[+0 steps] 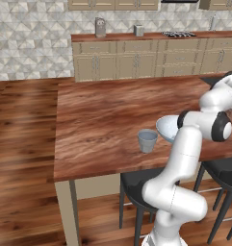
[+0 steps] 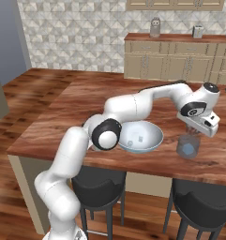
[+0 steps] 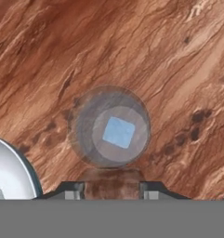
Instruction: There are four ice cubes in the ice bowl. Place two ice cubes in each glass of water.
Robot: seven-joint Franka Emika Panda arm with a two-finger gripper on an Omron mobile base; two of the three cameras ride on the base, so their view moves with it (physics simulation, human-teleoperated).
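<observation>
Directly above the right-hand translucent grey-blue tumbler, the claw hovers; whether it grips anything cannot be told. One pale blue ice cube shows inside that glass. Two more lie in the wide glossy pale bowl; the second tumbler stands beside it on the wooden tabletop. Descending risks clipping the rim and tipping the glass.

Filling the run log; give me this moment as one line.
pincer: above right glass | right glass: one ice cube inside | ice bowl: cubes remain | left glass: untouched
</observation>
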